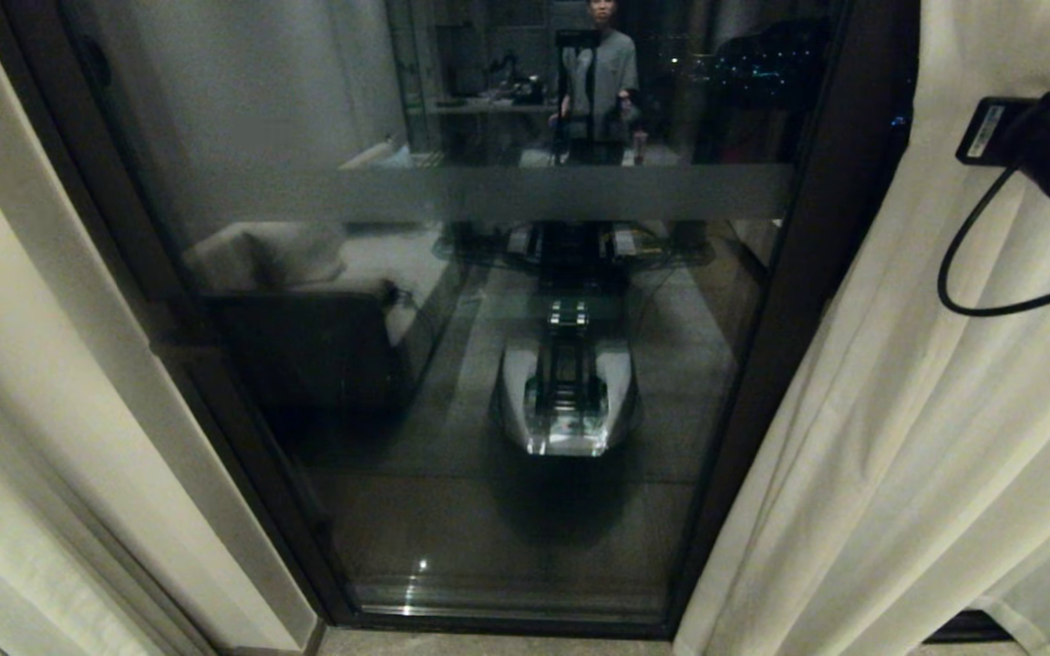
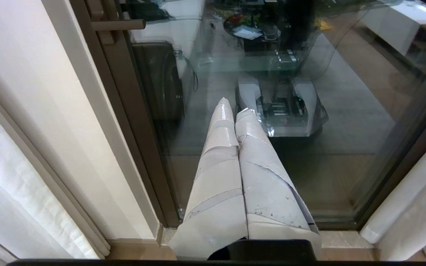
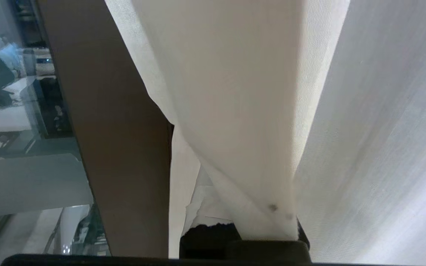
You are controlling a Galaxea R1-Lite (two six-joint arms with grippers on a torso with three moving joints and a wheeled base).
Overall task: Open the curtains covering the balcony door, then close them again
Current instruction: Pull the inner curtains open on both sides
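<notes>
The balcony door [image 1: 525, 301] stands uncovered in the middle of the head view, its dark frame around a reflective pane with a frosted band across it. In the glass a person shows in reflection at the top, and the robot's own base lower down. The curtains [image 1: 908, 410] hang bunched to the right of the door, cream folds falling to the floor, their inner edge lying over the right frame post. Pale fabric also hangs along the left edge of the view.

The right arm is up at the top right corner of the head view, dark against the cloth, a black cable looping beneath it. From the right wrist view, the right gripper [image 3: 257, 221] has its fingers pinched on a fold of the curtains, the cloth drawn taut up from the grip, just beside the brown frame post.

The left gripper [image 2: 235, 111] hangs low facing the glass, its white taped fingers [image 2: 220, 177] pressed together with nothing between them, apart from door and curtains alike.
</notes>
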